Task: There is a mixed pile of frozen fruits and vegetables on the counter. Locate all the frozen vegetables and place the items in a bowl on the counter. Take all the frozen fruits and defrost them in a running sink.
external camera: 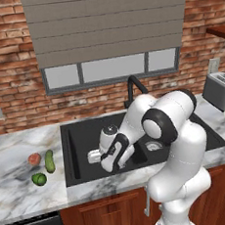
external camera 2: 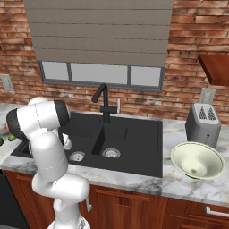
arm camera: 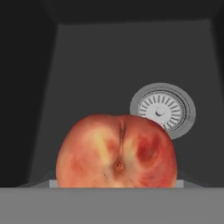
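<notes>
I see a red-orange peach (arm camera: 117,153) with yellow blotches, my black sink (external camera 2: 134,138), a silver drain (arm camera: 162,109), and white marble counter (external camera: 19,193) with grey lines.

No legible text, labels or numbers anywhere (not even on the toaster (external camera 2: 203,124))

1. Your left base view looks forward and down from behind the arm at the sink (external camera: 82,137).
2. Your right base view shares that sink (external camera 2: 134,143) from the other side.
3. Your hand view peers closely into a basin at its drain (arm camera: 162,109).
</notes>
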You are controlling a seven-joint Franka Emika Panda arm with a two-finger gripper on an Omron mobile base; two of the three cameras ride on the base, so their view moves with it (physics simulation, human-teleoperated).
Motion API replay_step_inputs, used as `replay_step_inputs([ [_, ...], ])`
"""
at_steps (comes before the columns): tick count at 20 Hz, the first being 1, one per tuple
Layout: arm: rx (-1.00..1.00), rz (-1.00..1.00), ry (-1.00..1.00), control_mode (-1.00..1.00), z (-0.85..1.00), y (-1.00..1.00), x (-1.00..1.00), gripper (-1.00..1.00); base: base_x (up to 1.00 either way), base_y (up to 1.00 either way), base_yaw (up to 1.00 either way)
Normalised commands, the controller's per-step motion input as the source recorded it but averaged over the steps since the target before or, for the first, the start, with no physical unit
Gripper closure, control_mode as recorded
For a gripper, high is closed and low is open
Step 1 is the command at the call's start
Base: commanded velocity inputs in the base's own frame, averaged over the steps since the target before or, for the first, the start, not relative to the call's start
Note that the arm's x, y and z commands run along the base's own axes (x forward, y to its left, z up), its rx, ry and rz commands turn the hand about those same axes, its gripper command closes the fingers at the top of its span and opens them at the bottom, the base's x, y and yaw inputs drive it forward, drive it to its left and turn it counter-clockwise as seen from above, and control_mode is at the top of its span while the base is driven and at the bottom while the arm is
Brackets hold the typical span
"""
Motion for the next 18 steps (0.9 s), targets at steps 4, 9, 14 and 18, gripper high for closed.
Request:
replay_step_inputs([
  [4, 0.0, 0.0, 0.0, -1.0, -0.14, 0.0, 0.04, 1.0, 0.0, 0.0, 0.0],
  [9, 0.0, -0.01, 0.0, -1.0, -0.13, 0.0, 0.06, 1.0, 0.0, 0.0, 0.0],
  [14, 0.0, 0.0, 0.0, -1.0, -0.15, 0.0, 0.08, 1.0, 0.0, 0.0, 0.0],
  [18, 0.0, 0.0, 0.0, -1.0, -0.2, 0.0, 0.09, 1.0, 0.0, 0.0, 0.0],
])
